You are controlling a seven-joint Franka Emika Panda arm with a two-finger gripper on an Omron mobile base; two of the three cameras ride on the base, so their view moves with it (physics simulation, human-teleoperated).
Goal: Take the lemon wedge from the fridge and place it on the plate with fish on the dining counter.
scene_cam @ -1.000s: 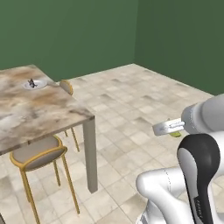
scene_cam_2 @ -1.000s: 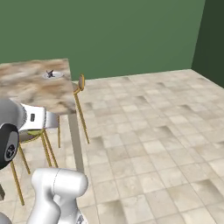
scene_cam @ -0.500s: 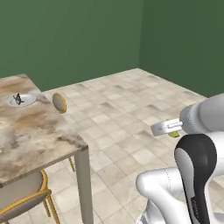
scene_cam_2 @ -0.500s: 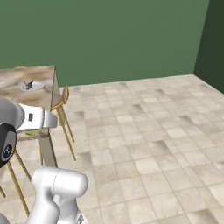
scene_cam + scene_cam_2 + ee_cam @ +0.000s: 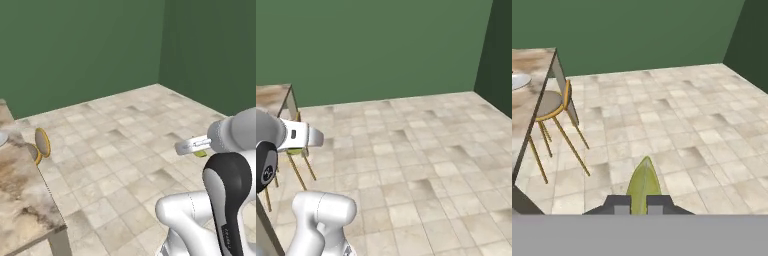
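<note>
Left base view: the white arm's two-finger gripper [image 5: 186, 147] hangs over the beige tiled floor [image 5: 120, 150], a sliver of the tiny yellow-green lemon wedge [image 5: 200, 153] peeking beneath it; the brown-beige marbled tabletop [image 5: 20, 195] sits at left with a yellow-framed round stool [image 5: 42, 142] beside it

Right base view: the lemon wedge [image 5: 292, 150] shows under the hand, tabletop [image 5: 271, 97] far left

Hand view: jaws clamped together on the lemon wedge [image 5: 644, 184], gripper [image 5: 639, 204] pointing forward across the room; the pale grey-white plate's [image 5: 518, 81] edge lies on the tabletop at left
</note>
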